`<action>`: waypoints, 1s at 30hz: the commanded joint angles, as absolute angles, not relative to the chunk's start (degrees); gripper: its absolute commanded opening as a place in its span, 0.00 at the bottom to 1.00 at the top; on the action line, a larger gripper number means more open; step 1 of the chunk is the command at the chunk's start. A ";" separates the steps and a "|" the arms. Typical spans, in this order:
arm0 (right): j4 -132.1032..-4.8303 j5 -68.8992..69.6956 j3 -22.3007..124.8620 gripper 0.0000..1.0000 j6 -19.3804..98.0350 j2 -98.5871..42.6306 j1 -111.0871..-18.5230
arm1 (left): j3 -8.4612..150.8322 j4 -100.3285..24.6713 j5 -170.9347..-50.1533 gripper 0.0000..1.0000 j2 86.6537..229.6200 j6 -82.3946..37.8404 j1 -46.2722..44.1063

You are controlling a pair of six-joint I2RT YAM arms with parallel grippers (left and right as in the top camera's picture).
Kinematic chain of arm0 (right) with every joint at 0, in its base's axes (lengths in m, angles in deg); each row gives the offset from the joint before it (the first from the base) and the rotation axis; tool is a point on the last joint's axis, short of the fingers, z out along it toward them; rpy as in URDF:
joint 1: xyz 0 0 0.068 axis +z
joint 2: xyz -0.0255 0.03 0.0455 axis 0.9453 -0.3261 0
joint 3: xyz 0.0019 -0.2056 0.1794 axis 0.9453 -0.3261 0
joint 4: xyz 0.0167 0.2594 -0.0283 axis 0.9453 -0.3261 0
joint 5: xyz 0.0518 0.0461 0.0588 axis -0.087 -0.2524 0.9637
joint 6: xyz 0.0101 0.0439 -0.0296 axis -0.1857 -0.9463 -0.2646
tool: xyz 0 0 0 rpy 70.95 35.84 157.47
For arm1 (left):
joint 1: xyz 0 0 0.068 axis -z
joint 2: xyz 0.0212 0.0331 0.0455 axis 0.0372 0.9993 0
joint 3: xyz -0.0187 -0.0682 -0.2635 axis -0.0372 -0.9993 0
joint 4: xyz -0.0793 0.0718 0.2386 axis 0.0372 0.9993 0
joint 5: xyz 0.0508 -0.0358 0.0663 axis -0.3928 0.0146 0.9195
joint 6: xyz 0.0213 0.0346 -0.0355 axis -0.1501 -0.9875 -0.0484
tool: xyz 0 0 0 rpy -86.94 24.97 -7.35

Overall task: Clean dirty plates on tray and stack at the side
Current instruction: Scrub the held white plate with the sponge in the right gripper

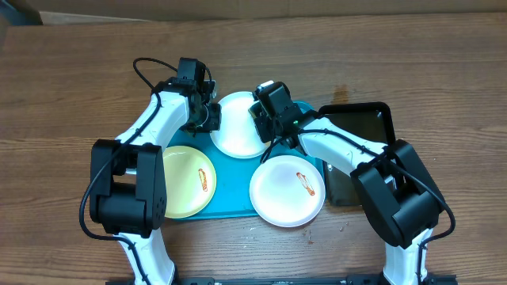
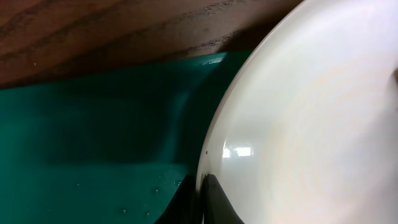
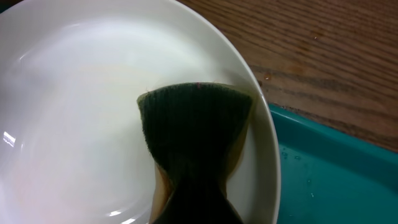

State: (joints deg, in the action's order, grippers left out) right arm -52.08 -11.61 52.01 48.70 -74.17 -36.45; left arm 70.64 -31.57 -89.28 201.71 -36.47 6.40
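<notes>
now right claw (image 1: 260,123) pinches a sponge (image 3: 196,124) on white plate (image 1: 238,133); left claw (image 1: 210,119) unclear.

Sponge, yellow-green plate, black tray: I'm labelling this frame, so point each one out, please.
sponge (image 3: 196,121): right wrist view, on its dark green face.
yellow-green plate (image 1: 186,188): overhead view, on its bare middle.
black tray (image 1: 360,127): overhead view, on its floor.

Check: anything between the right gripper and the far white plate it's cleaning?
Only its own sponge: the right gripper pinches the dark pad, which lies on the inner face of the far white plate near the rim. No other object shows between them. The left gripper sits at the plate's opposite edge.
</notes>
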 commanded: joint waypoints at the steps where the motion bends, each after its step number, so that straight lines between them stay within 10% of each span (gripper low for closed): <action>1: -52.46 -11.85 51.68 0.04 44.40 -77.23 -36.53 | 70.11 -31.20 -87.22 0.04 202.67 -38.11 6.58; 30: -49.05 11.53 51.60 0.04 30.50 -78.11 -36.53 | 70.11 -31.59 -87.22 0.04 202.67 -37.72 6.58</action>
State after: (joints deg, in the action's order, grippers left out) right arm -49.86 6.44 52.06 33.32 -75.88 -37.28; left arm 70.64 -31.39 -87.35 201.69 -36.69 6.36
